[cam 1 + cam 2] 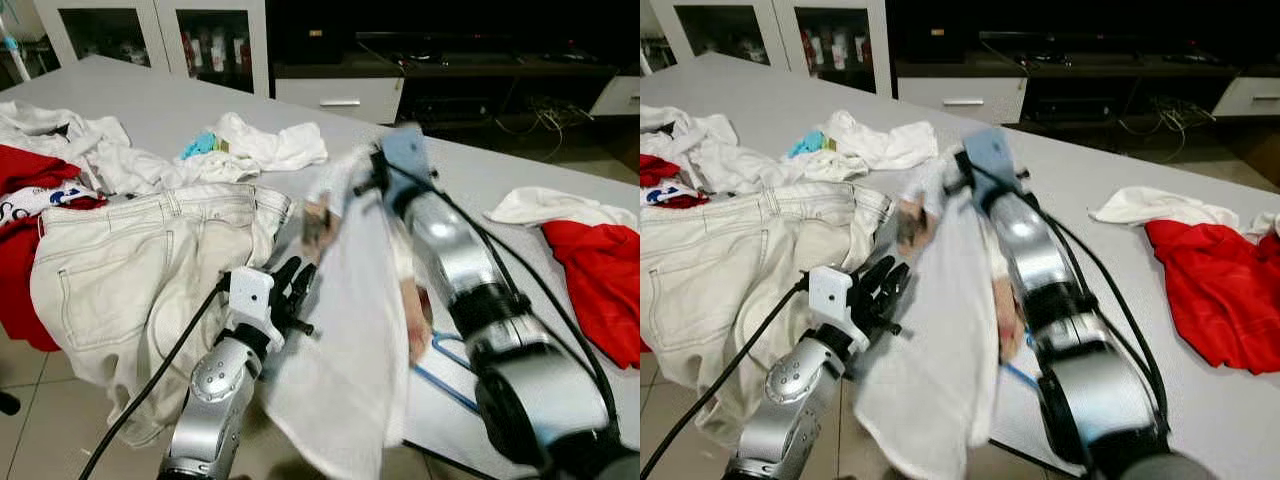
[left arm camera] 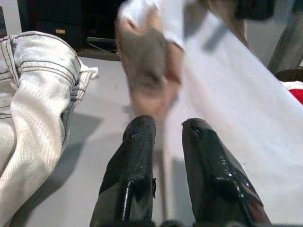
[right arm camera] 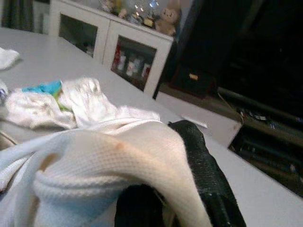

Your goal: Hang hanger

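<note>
Now mid-lift: right gripper [image 3: 189,189] clamped on bunched white garment [image 1: 345,370], raised above grey table [image 1: 160,105]. Left gripper [image 1: 293,290] just beside hanging cloth, fingers [image 2: 137,156] parted, empty. Blue hanger [image 1: 445,375] (partly hidden) flat on table under garment. Next, likely: left steadies cloth, hanger threaded in
</note>
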`<state>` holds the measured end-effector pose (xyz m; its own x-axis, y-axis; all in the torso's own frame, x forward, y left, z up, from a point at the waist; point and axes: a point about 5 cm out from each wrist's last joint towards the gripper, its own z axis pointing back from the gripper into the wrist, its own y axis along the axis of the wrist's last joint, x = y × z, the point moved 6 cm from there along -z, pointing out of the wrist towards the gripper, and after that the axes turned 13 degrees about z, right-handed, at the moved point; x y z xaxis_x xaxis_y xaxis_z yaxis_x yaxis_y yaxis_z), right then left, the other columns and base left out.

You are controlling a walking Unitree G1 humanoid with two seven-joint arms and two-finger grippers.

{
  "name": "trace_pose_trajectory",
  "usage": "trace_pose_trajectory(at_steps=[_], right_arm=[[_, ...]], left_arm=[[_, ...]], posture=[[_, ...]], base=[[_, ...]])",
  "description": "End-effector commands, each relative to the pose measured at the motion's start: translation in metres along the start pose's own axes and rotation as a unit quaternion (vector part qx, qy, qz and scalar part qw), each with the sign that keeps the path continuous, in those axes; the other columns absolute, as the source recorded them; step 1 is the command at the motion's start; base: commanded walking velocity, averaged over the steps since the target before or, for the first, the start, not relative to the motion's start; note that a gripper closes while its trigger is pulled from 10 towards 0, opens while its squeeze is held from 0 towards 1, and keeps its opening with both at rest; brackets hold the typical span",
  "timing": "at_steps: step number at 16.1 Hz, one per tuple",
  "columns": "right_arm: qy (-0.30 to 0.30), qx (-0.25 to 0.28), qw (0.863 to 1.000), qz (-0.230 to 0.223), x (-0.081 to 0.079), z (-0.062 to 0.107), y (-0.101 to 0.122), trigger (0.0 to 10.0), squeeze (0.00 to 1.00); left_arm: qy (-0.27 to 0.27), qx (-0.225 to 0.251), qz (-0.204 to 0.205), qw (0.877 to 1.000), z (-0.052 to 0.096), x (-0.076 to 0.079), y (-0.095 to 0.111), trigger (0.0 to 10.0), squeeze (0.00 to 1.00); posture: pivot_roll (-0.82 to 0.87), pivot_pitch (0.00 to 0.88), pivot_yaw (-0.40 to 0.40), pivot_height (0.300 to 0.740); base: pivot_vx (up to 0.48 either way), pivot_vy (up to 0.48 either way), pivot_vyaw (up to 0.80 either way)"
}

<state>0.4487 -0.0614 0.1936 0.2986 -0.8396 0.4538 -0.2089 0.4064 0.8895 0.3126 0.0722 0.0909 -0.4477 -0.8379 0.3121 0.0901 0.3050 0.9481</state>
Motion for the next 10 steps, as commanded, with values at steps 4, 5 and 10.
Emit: trace_pose_trajectory(at_steps=[4,5,10], right_arm=[[0.035,0.055,0.998,0.026,-0.018,-0.02,0.047,10.0,0.0],[0.039,0.053,0.997,0.028,-0.021,-0.021,0.047,10.0,0.0],[0.201,0.019,0.979,0.027,-0.103,-0.001,0.009,10.0,0.0]], left_arm=[[-0.006,0.006,-0.004,1.0,-0.002,0.006,0.004,10.0,0.0],[-0.005,0.006,-0.004,1.0,-0.001,0.006,0.004,10.0,0.0],[-0.001,0.008,-0.004,1.0,0.001,0.006,0.004,10.0,0.0]], posture=[[0.01,0.0,-0.058,0.74],[0.01,0.0,-0.06,0.74],[0.02,0.0,-0.06,0.74]], base=[[0.0,0.0,0.0],[0.0,0.0,0.0],[0.0,0.0,0.0]])
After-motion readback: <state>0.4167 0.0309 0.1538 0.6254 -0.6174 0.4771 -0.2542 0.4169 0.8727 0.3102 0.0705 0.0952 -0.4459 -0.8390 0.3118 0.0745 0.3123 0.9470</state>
